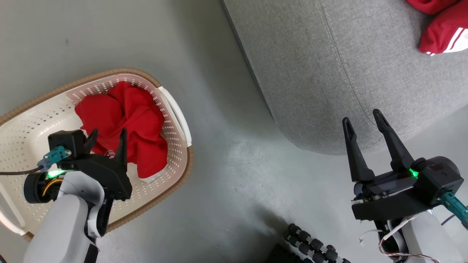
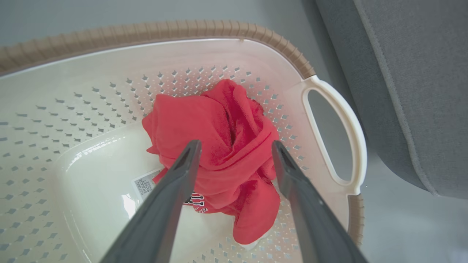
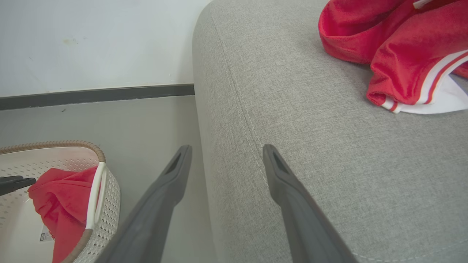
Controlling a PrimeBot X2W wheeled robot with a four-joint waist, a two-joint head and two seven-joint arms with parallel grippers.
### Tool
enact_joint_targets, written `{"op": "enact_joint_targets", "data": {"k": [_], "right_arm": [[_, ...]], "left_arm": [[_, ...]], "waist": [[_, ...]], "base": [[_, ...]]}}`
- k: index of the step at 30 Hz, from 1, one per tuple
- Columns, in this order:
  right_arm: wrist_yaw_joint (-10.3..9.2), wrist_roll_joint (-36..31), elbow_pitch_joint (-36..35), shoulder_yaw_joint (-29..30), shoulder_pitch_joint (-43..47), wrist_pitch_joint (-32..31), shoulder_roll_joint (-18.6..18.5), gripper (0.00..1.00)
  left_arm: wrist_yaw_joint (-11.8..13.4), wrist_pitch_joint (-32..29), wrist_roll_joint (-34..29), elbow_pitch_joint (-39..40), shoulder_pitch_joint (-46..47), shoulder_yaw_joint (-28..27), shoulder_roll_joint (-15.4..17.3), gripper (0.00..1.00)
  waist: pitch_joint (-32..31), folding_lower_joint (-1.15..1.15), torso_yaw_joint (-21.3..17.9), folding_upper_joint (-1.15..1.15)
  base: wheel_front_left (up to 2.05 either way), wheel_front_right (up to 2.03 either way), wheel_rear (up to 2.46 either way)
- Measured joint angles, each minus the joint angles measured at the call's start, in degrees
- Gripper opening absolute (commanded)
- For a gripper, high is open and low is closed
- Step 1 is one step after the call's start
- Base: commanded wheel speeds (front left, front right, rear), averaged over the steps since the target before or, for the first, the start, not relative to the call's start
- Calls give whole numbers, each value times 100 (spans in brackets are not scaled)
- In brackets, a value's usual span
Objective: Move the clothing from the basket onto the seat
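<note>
At the left, on the grey floor (image 1: 226,153): an oval cream-white plastic basket (image 1: 25,131) (image 2: 73,109) with brown rim, perforated walls and a white handle (image 1: 177,113) on its right side. Inside it, in the far right part, close to the wall under that handle: one crumpled bright red fabric garment (image 1: 124,124) (image 2: 215,146), with a bit of black-and-white print (image 2: 193,201) at its near edge. Beside the garment, on the bare basket bottom, a small paper label (image 2: 144,186), partly covered by the red fabric.

Over the basket, the left gripper (image 1: 109,132) (image 2: 236,144), released, its two dark fingers spread wide and pointing at the garment, one on each side of the red heap in the left wrist view. Nothing pinched between them; contact with the fabric not possible to judge.

At the right, a large light-grey woven upholstered seat cushion (image 1: 329,65) (image 3: 329,164) with rounded corner and stitched seam, apart from the basket. On its far right part, more red clothing (image 1: 442,33) (image 3: 402,47) with white stripe trim, lying loose on the grey fabric.

At the near rounded corner of the cushion, the right gripper (image 1: 361,116) (image 3: 226,148), also released and empty, fingers apart. In the right wrist view, behind the basket, a pale wall (image 3: 91,44) with a dark skirting strip (image 3: 95,95) along the floor.
</note>
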State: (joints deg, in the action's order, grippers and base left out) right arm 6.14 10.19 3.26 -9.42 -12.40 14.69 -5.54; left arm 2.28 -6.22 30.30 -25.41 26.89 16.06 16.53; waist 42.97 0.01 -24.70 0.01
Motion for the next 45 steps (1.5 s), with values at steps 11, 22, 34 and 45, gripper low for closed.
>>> {"op": "enact_joint_targets", "data": {"k": [11,22,34,45], "right_arm": [[43,-34,-64,2,21,0,22,100],[45,-60,-38,30,31,0,8,100],[52,-60,-47,105,70,0,8,100],[86,-71,-37,131,-72,0,-8,100]], "left_arm": [[-25,-116,46,-396,199,-58,146,100],[-79,-226,36,-666,495,66,116,100],[-137,-219,-9,-931,689,162,43,0],[-248,60,-12,-1048,751,143,-58,0]], "waist": [[271,0,-185,-1],[317,-1,-210,-1],[395,-1,-184,-1],[414,0,-111,-1]], "base": [[0,0,0],[0,0,0],[0,0,0],[0,0,0]]}}
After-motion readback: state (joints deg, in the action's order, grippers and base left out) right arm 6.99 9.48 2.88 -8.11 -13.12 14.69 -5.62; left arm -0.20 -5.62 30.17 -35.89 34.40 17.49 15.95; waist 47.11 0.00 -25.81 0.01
